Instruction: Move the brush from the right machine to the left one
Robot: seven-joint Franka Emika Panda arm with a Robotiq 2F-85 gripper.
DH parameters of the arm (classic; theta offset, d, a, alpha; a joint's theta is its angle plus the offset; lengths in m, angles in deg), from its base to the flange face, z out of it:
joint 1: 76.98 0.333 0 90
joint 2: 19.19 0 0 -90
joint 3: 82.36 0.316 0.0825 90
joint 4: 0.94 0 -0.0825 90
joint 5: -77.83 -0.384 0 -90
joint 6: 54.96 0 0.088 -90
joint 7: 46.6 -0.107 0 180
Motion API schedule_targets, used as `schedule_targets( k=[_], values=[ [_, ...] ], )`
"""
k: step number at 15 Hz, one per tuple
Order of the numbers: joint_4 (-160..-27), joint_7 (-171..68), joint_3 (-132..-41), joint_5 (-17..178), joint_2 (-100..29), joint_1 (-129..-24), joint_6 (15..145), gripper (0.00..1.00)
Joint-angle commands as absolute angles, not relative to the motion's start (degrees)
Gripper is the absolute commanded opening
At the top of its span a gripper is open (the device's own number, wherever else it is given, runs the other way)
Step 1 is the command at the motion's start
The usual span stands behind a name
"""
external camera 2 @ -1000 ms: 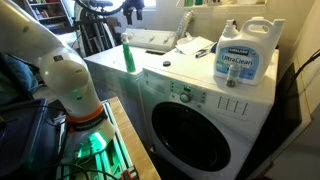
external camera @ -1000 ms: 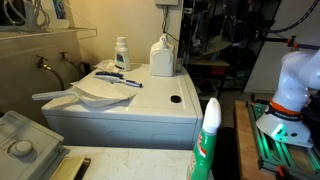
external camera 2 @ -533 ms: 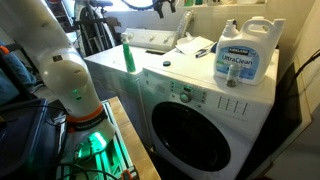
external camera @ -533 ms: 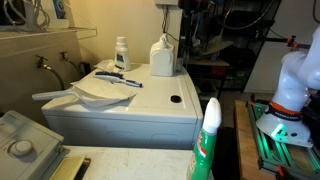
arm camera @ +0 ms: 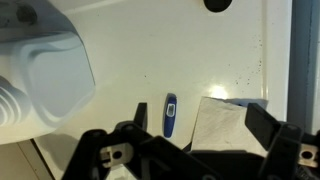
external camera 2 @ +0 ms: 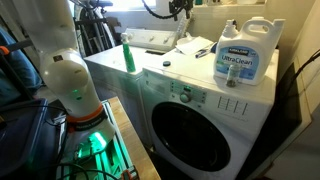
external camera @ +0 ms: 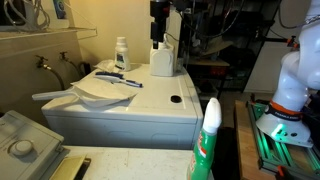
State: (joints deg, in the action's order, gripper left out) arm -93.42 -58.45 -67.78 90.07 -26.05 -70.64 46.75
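The brush (external camera: 119,79) has a blue handle and lies on the white machine top (external camera: 150,108) beside a white cloth (external camera: 100,90). In the wrist view the blue handle (arm camera: 170,115) lies next to a white sheet (arm camera: 225,125), between my finger tips. My gripper (arm camera: 200,128) is open and empty, well above the top. In both exterior views it hangs high over the machine (external camera: 160,22) (external camera 2: 181,8), near the big white detergent jug (external camera: 162,58).
A Kirkland jug (external camera 2: 235,57) and a smaller bottle (external camera: 121,52) stand at the back of the machine. A green bottle (external camera: 208,140) (external camera 2: 128,55) stands at the near edge. A round dark disc (external camera: 176,98) is on the top. A front-loader door (external camera 2: 195,125) is below.
The arm has swung in over the machine top. The gripper now shows at the top of both exterior views, above the brush.
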Motion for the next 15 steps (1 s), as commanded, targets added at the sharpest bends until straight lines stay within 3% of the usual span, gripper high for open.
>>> schedule_targets(
  k=[1, 10, 15],
  values=[
    [-89.6, -60.5, -70.5, 89.9, -30.8, -68.6, 47.2, 1.0],
    [-67.8, -54.3, -77.4, 90.7, -56.1, -67.5, 53.2, 1.0],
    [-61.8, -49.7, -77.6, 89.1, -62.9, -66.4, 51.7, 1.0]
  ],
)
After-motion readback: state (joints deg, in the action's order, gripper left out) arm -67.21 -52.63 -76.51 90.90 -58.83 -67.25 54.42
